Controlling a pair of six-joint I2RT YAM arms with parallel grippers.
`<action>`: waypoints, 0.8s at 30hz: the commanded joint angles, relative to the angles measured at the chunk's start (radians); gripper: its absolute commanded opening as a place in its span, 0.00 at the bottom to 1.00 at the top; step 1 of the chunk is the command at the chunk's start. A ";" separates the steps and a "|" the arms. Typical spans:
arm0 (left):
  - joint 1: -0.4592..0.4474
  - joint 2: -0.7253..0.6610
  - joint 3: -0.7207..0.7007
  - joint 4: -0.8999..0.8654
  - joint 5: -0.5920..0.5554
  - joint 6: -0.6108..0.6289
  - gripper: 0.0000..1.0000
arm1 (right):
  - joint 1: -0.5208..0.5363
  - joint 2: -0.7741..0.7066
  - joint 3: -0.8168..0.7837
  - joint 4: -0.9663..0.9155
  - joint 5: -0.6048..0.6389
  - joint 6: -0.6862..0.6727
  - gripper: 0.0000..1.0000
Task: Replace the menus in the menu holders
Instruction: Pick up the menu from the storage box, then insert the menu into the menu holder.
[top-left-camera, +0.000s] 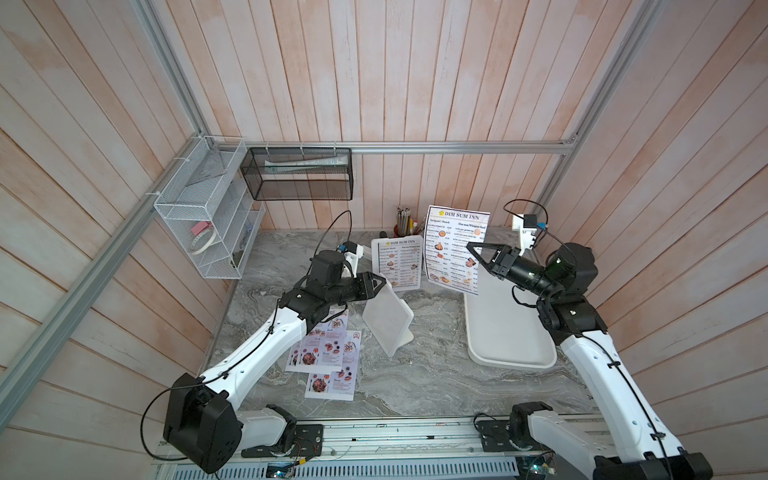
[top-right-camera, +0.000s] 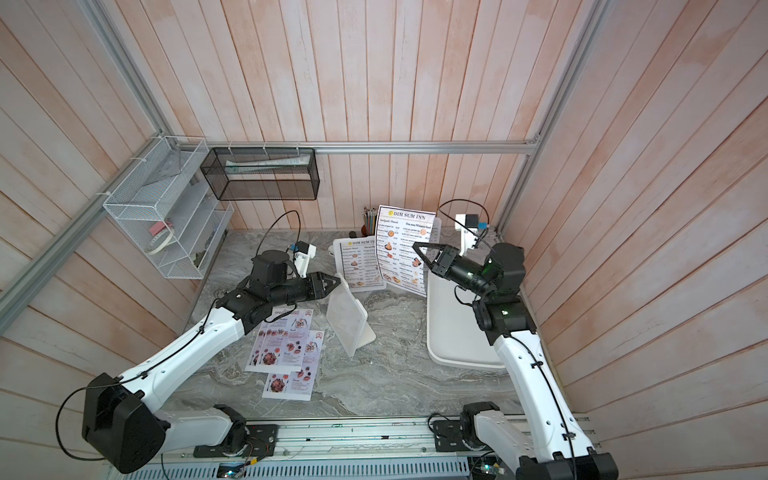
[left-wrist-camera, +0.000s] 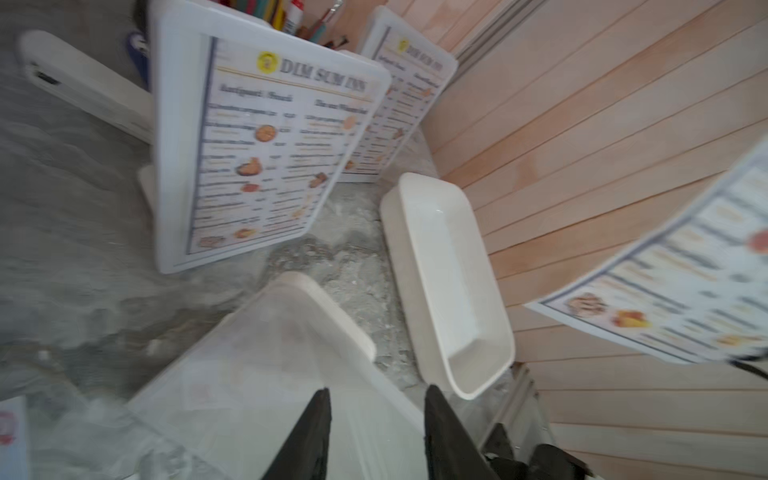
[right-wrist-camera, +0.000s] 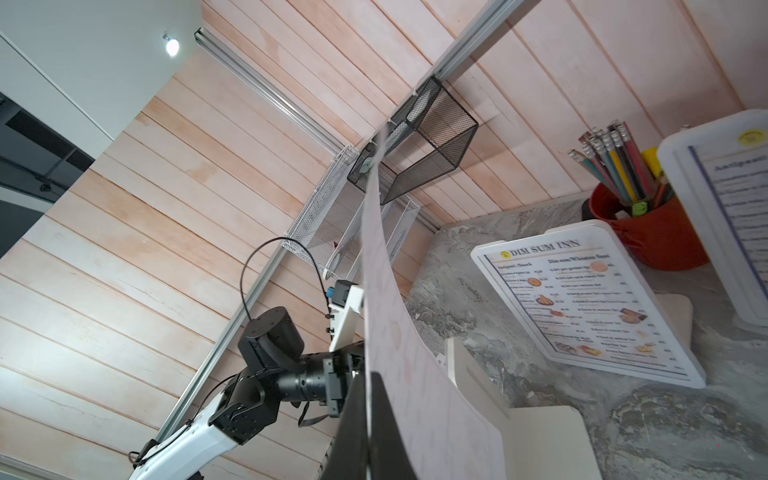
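Hanging upright in the air, the Dim Sum Inn sheet (top-left-camera: 453, 249) is being pinched at its side edge by my right gripper (top-left-camera: 469, 246), whose jaws are clenched on the paper. It is hovering over the far end of the white tray (top-left-camera: 511, 363), its long axis standing vertical while the tray is running lengthwise beneath it. I am judging that a drop there calls for laying the sheet flat first.

To the left and lower, the empty menu holder (top-left-camera: 386, 320) is leaning on its rear foot on the table (top-left-camera: 415, 386). My left gripper (top-left-camera: 379, 285) is sitting at its top corner with its jaws apart. I cannot tell whether they are pressing the frame.

A filled menu holder (top-left-camera: 399, 259) is standing just behind. The Special Menu sheets (top-left-camera: 328, 345) are lying flat beside the left arm, so I am reckoning that arm is the nearer one for refilling.
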 joint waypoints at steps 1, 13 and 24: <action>0.008 0.015 -0.050 -0.102 -0.189 0.035 0.32 | 0.099 0.021 0.048 -0.130 0.167 -0.087 0.00; 0.011 0.039 -0.091 -0.073 -0.247 0.017 0.25 | 0.300 0.102 0.090 -0.154 0.360 -0.100 0.00; 0.015 0.044 -0.101 -0.067 -0.241 0.019 0.24 | 0.303 0.072 0.082 -0.132 0.380 -0.086 0.00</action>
